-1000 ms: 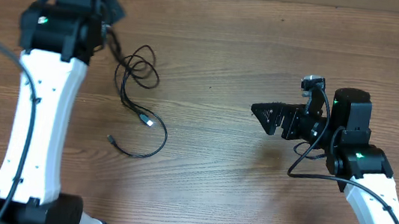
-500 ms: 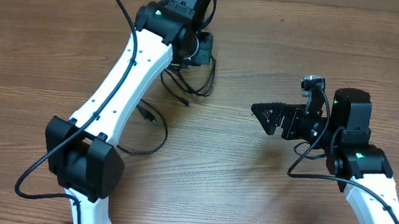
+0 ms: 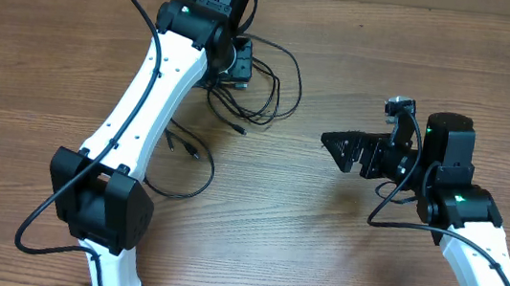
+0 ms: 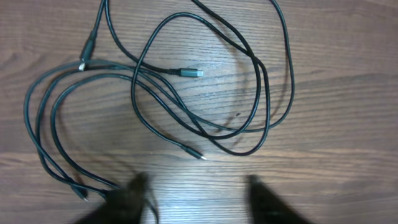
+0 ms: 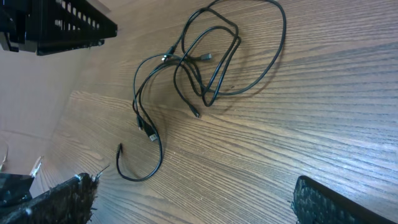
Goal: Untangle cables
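Several thin black cables (image 3: 257, 105) lie in loose overlapping loops on the wooden table, just right of my left gripper (image 3: 232, 66). In the left wrist view the cables (image 4: 268, 118) spread above my left gripper (image 4: 198, 194), and a silver plug (image 4: 193, 73) lies inside one loop. Its jaws stand apart with bare wood between them; one strand passes by the left finger (image 4: 138, 191). A lower cable curl (image 3: 194, 186) trails toward the front. My right gripper (image 3: 339, 149) hangs wide open over bare table, well right of the cables (image 5: 208, 81).
The wooden table (image 3: 418, 65) runs to the back edge. In the right wrist view my black slatted left gripper hangs over the table at the upper left. My left arm (image 3: 138, 110) stretches diagonally over the table's left half.
My left arm swung from the far left to the back middle, dragging the cables right. Its jaws then parted and the loops fell outward to the right. The right arm stayed still.
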